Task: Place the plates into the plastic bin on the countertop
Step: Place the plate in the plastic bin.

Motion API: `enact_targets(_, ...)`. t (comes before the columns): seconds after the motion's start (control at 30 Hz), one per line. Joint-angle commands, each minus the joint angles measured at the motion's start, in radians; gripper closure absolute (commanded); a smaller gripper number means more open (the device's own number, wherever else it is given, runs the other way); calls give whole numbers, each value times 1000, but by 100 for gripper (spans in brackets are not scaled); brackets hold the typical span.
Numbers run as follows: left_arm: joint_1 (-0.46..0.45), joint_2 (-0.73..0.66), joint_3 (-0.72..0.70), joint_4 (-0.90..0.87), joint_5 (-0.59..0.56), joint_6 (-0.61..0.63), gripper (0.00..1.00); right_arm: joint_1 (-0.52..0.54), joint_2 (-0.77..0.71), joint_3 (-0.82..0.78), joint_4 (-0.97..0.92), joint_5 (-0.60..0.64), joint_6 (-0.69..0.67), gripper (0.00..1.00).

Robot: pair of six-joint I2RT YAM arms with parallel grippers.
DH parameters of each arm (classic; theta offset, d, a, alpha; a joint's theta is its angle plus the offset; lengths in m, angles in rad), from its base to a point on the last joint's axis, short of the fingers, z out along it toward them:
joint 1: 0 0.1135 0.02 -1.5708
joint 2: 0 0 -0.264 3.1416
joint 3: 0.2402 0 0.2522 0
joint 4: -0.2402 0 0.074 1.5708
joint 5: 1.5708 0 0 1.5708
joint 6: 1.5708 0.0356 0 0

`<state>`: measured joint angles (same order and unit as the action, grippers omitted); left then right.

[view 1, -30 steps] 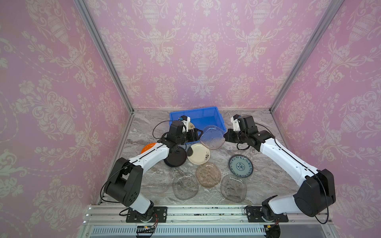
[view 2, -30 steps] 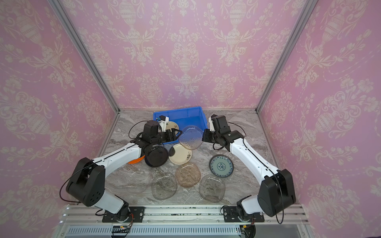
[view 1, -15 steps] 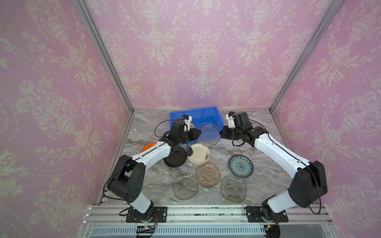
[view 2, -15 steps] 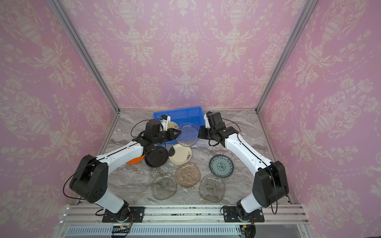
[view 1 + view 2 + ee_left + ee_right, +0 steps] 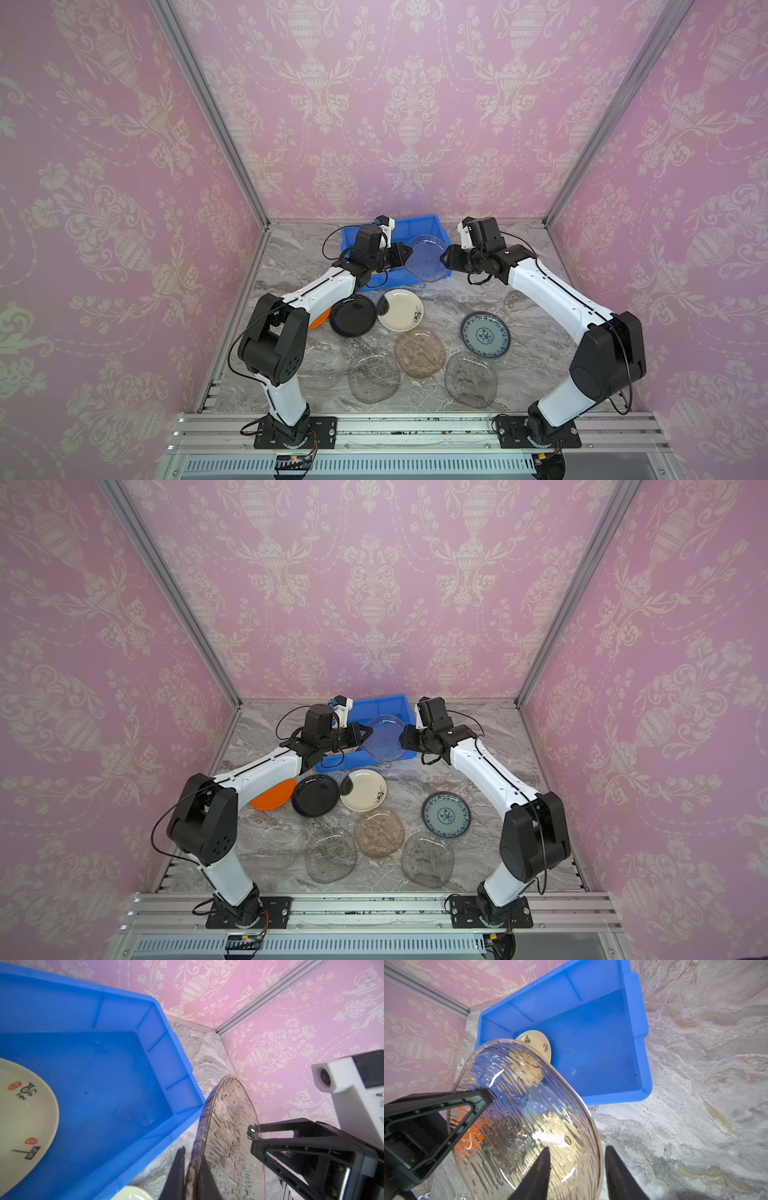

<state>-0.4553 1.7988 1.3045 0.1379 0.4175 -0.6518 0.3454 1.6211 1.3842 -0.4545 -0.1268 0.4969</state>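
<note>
- The orange plate (image 5: 271,798) lies at 9 o'clock on the marble countertop (image 5: 519,299), partly under the left arm. The black plate (image 5: 352,315) and a cream plate (image 5: 401,309) with dark marks sit just beside it, toward the centre.
- The left gripper (image 5: 406,254) is clamped on the 9 o'clock edge of a clear ribbed glass plate (image 5: 428,259). In the left wrist view, one finger lies on each face of the rim.
- That plate hangs tilted in the air over the 4 o'clock corner of the blue plastic bin (image 5: 415,227). It is probably held steep so it can slide in.
- The bin stands at 12 o'clock against the back wall. A second cream plate (image 5: 537,1041) already lies at its 9 o'clock end, which leaves room alongside.
- The right gripper (image 5: 444,257) is at the plate's 3 o'clock edge. Its jaws are spread and straddle the rim without pinching it, so this looks like a handover with the left arm carrying the load.
- Four textured glass plates (image 5: 373,376) lie in a row from 7 to 5 o'clock, and the blue-patterned plate (image 5: 485,334) lies at 4 o'clock. All are flat and not yet binned.
</note>
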Motion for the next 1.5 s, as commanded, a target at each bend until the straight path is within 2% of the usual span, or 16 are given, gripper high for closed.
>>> enact_targets(0.0,6,66,112,-51,-17,49,97,-47,24,39,-10,35,-12,54)
enact_targets(0.2,32,227,329,-147,-50,59,95,-100,57,47,9,18,9,53)
enact_targets(0.3,48,289,391,-170,-69,27,96,-114,77,64,10,16,13,53)
enact_targets(0.43,70,335,393,-128,-93,-62,99,-130,117,89,7,1,16,53)
enact_targets(0.83,75,450,445,-105,-201,-177,100,-149,220,166,-5,-29,23,53)
enact_targets(1.17,75,531,522,-148,-214,-195,85,-150,304,235,-15,-39,20,52)
enact_targets(1.47,76,586,568,-182,-195,-195,83,-149,386,297,-41,-58,-7,52)
